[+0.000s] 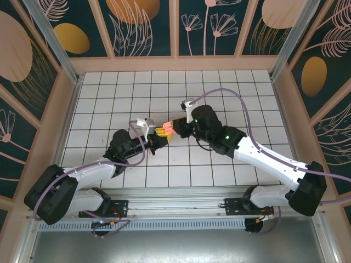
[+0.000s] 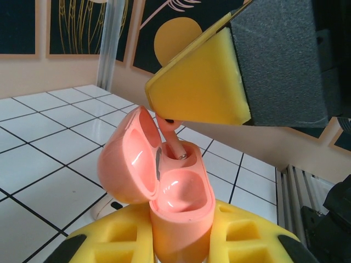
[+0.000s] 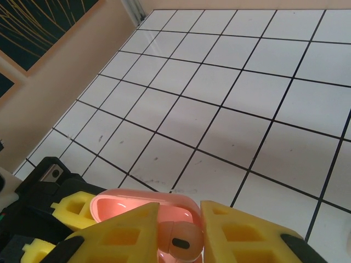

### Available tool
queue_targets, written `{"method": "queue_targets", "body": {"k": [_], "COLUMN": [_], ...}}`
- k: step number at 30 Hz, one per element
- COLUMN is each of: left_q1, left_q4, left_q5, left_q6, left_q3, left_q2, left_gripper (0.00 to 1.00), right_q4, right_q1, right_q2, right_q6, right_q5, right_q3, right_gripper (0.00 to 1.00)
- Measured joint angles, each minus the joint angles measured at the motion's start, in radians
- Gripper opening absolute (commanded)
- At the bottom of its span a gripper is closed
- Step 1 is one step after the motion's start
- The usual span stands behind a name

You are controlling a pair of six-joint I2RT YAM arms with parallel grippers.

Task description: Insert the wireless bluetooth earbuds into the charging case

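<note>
Where the two arms meet near the middle of the table, one earbud [image 2: 176, 147] stands with its pale stem angled down into the far well of the open case [image 2: 181, 203]; its head is hidden behind a yellow finger [image 2: 197, 82] of the right gripper. From the right wrist, the earbud [image 3: 184, 238] sits pinched between the two yellow pads of the right gripper [image 3: 181, 235], directly over the case [image 3: 123, 205]. Whether the stem has reached the bottom of the well cannot be told.

The case is coral pink and glossy. Its lid is swung open to the left in the left wrist view, and its body stands upright. The left gripper [image 2: 184, 236] is clamped on the lower body of the case, one yellow pad on each side. From above, the case [image 1: 164, 129] shows as a small pink patch between the left gripper [image 1: 155, 140] and the right gripper [image 1: 174, 130].

The table [image 1: 219, 87] is white tile with a thin black grid. Around it runs a peach frame holding dark teal wall panels [image 1: 142, 24] painted with gold discs and pale leaf and flower outlines. Bare metal posts [image 1: 49, 38] rise at the back corners, and a metal rail [image 1: 181, 205] runs along the near edge.

The left arm lies low, reaching up and to the right from its base. The right arm stretches long, up and to the left from its base. A purple cable [image 1: 241, 104] loops over the right arm.
</note>
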Motion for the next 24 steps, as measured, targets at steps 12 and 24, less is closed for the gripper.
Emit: {"method": "queue_targets", "body": {"k": [12,24], "left_q1": [0.0,0.0], "left_q4": [-0.023,-0.045], "left_q5": [0.0,-0.001], "left_q6": [0.0,0.006], "left_q3": [0.0,0.0], "left_q2": [-0.018,-0.039], "left_gripper": [0.12,0.12], "right_q4": [0.0,-0.026], "right_q1": [0.014,0.016], "right_q2": [0.0,0.0], "right_q6": [-0.055,-0.119], "right_q5": [-0.002,-0.072], "right_q3": [0.0,0.0], "right_gripper": [0.24,0.24]}}
